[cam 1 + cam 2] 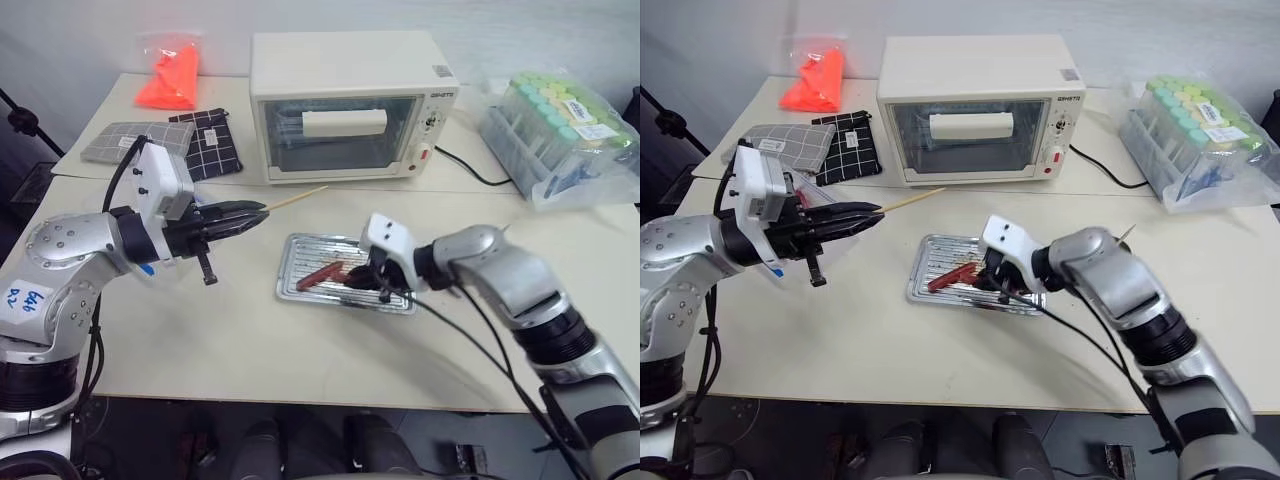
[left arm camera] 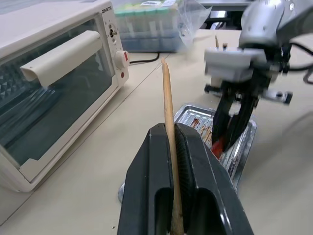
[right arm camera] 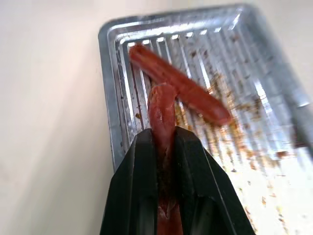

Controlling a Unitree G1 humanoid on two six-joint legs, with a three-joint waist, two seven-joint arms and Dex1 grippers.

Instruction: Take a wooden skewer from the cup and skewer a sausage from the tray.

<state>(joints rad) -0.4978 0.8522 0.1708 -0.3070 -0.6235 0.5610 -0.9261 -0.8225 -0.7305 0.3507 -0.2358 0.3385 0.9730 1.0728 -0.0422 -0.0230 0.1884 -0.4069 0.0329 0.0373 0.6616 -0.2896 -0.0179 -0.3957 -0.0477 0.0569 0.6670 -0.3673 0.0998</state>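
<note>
My left gripper (image 1: 262,211) points level toward the right and is shut on a thin wooden skewer (image 1: 297,199). The skewer's tip sticks out past the fingers (image 2: 166,98), in front of the oven. The silver tray (image 1: 296,250) lies mid-table. My right gripper (image 1: 352,278) hangs over the tray, shut on a reddish-brown sausage (image 3: 162,115) held lengthwise between the fingers. A second sausage (image 3: 188,93) lies on the tray's ridged floor (image 3: 117,93), just past the tip of the held one. The cup is hidden behind my right arm.
A white toaster oven (image 1: 340,100) stands behind the tray, its cable running right. A clear box of green-capped tubes (image 1: 565,130) sits at the back right. Folded cloths (image 1: 205,140) and an orange bag (image 1: 170,75) lie at the back left.
</note>
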